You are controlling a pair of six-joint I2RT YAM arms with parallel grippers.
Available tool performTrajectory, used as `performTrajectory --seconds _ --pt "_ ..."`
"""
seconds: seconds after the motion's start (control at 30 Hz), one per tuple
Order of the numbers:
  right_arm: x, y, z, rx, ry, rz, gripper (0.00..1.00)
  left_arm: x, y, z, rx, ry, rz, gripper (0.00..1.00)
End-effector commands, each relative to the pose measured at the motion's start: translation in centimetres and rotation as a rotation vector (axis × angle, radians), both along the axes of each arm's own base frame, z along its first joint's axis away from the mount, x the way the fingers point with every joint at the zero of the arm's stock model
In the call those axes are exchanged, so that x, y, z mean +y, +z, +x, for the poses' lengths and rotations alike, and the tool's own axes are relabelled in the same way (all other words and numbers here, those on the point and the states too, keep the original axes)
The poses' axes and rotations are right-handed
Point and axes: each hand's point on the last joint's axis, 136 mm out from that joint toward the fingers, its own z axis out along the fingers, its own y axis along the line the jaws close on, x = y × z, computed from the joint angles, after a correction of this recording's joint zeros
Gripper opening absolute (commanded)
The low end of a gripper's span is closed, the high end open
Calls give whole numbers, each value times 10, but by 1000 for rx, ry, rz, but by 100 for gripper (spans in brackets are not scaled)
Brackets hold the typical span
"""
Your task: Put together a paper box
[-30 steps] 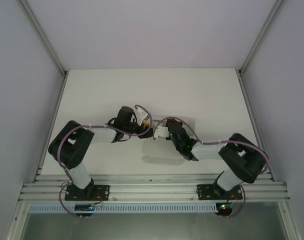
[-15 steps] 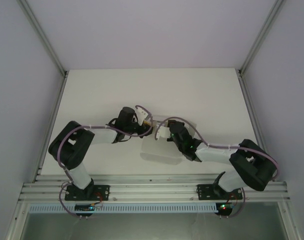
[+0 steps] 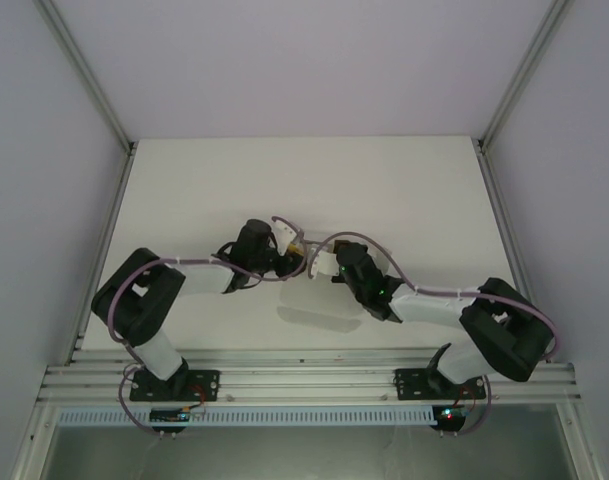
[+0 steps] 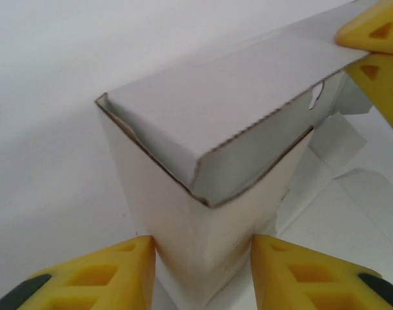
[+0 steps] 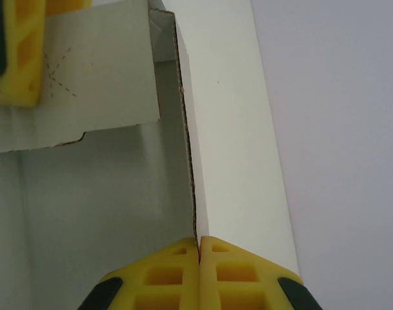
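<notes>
White desk (image 3: 184,180) below; right hand (image 5: 199,248) pinches the paper box (image 5: 228,129) wall, probably steadying it, while left hand (image 4: 201,244) straddles its corner, part-open.

White table (image 3: 404,190), plain matte top. Aluminium rails (image 3: 314,385) along near edge, slimmer ones down both sides. Soft grey shadow (image 3: 319,315) on surface, front middle.

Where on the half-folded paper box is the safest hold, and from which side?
Likely one thin wall of the paper box, pinched edge-on from its open end, as the right gripper does. The box is hollow card; squeezing across the corner inside the left gripper could crush it.
</notes>
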Motion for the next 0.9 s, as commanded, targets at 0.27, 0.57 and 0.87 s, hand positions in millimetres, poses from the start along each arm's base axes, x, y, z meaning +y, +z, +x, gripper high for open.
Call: performTrajectory --seconds 0.27,0.57,0.87 --pt "14 -2 -6 48 52 52 0 -27 30 -42 60 -285 -137 35" --pt "18 27 -10 -9 93 113 0 -26 36 -25 49 -242 -141 47" --pt "15 20 -14 -40 129 15 0 10 45 -6 -59 -92 -82 50"
